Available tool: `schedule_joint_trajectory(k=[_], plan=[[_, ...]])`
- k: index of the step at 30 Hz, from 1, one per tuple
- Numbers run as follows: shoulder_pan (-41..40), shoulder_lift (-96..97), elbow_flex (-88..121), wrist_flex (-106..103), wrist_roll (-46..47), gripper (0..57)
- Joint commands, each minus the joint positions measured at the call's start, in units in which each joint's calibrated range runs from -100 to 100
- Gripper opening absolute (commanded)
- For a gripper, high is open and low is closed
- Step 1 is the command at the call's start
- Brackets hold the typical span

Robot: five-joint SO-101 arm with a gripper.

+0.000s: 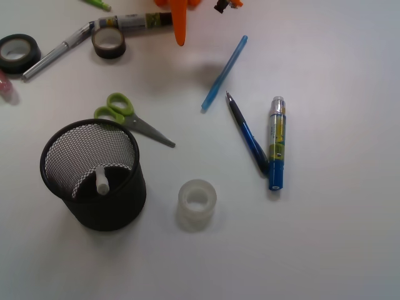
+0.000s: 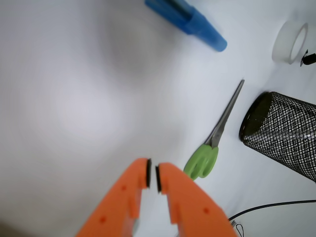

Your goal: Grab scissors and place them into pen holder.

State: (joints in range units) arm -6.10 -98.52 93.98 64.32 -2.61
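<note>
**Approach stage: scissors not yet grasped**

White tabletop (image 1: 337,250), cluttered with pens and tape rolls. Scissors (image 1: 130,118) lie flat just behind the pen holder (image 1: 94,178), handles nearly touching its rim. Long axis runs diagonally in the front view: green loops toward upper left, blades pointing lower right toward the clear tape roll (image 1: 197,204). Pen holder stands upright, mouth open, one white-tipped object already inside.

Gripper (image 2: 152,176) hangs above the table near the green handles, empty; its orange jaws are nearly together with only a thin slit between the pads. Judgement: it must open before descending. Closeness to the mesh wall leaves little room on that side.
</note>
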Motion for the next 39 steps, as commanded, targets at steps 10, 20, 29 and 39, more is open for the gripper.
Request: schedule_joint_trajectory(k=[10,20,29,39], plan=[[3.7,-0.5,1.9,-3.6,-2.1,25.7],[3.7,1.5,-24.3,-5.7,-8.5,25.4],[6.7,42.4,-40.8,-8.1,-12.9,25.3],[13.6,93.8,-73.9,5.1,-13.6,25.1]])
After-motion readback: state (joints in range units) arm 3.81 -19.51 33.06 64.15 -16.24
